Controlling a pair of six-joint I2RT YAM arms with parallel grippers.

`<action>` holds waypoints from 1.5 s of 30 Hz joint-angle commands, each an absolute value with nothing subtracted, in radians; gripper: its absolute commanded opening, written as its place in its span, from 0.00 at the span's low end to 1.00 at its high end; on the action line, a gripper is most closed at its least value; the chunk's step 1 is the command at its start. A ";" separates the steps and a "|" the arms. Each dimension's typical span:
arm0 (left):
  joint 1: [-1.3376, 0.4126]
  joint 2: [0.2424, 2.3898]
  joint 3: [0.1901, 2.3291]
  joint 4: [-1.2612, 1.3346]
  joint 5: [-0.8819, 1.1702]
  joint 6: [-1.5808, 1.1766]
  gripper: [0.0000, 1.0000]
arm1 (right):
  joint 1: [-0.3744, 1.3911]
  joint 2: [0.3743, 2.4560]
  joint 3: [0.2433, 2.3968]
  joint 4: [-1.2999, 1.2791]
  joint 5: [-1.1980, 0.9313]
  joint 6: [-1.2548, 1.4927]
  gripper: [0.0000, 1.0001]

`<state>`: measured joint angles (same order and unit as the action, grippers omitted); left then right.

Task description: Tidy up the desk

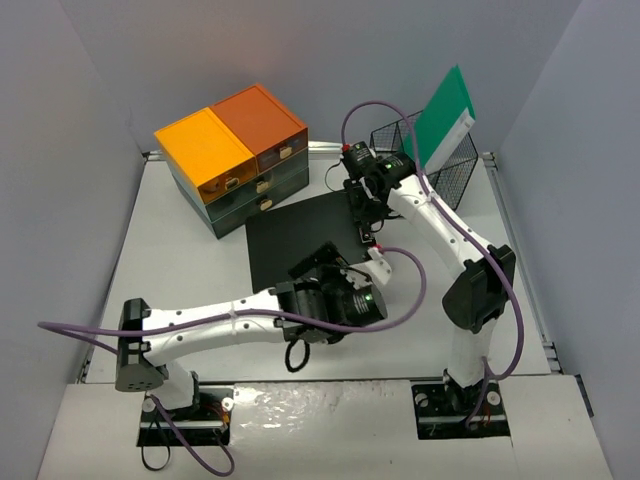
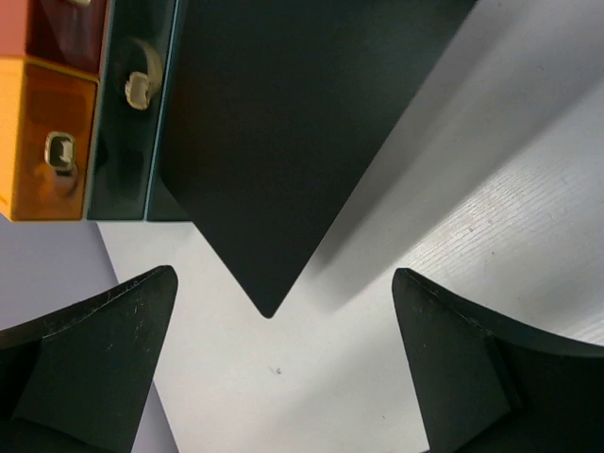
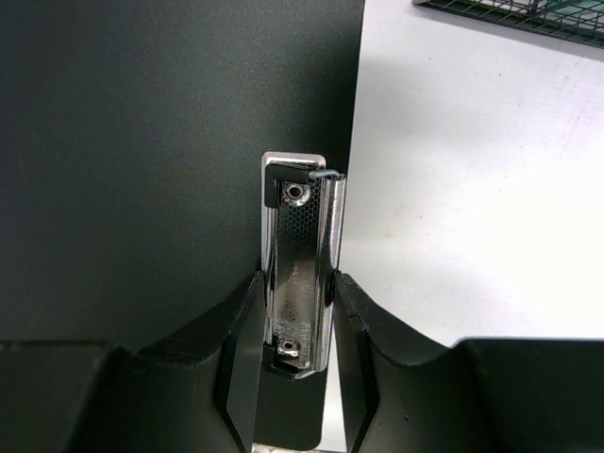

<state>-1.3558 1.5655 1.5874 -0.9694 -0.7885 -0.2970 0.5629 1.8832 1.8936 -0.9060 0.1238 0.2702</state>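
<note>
right hand (image 3: 295,373) around clipboard clip (image 3: 299,255)

1. The left gripper (image 2: 283,377) stands open, its two dark fingers (image 2: 94,363) in the lower corners of the view, well apart.
2. Between them, a rounded corner of a black board (image 2: 283,123) points down toward the camera.
3. The board casts a shadow on the white desk (image 2: 510,236) along its right edge.
4. At upper left stands a drawer unit (image 2: 123,142) with an orange front and small pale handles (image 2: 58,151).

white desk (image 1: 180,270) carries drawer unit (image 1: 232,150), wire basket (image 1: 442,188); black clipboard (image 1: 300,232) held above it.
</note>
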 commanded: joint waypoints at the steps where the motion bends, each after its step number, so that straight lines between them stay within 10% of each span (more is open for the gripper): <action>1: -1.458 1.632 1.663 -0.875 -1.035 -0.137 0.97 | 0.543 1.844 1.944 -0.937 0.078 0.256 0.00; 23: -1.507 1.856 1.696 -0.504 -1.216 0.284 0.97 | 0.515 1.797 1.946 -0.989 -0.040 0.246 0.00; 45: -1.506 1.947 1.796 -0.696 -1.245 0.253 0.97 | 0.489 1.795 1.907 -0.997 -0.121 0.246 0.00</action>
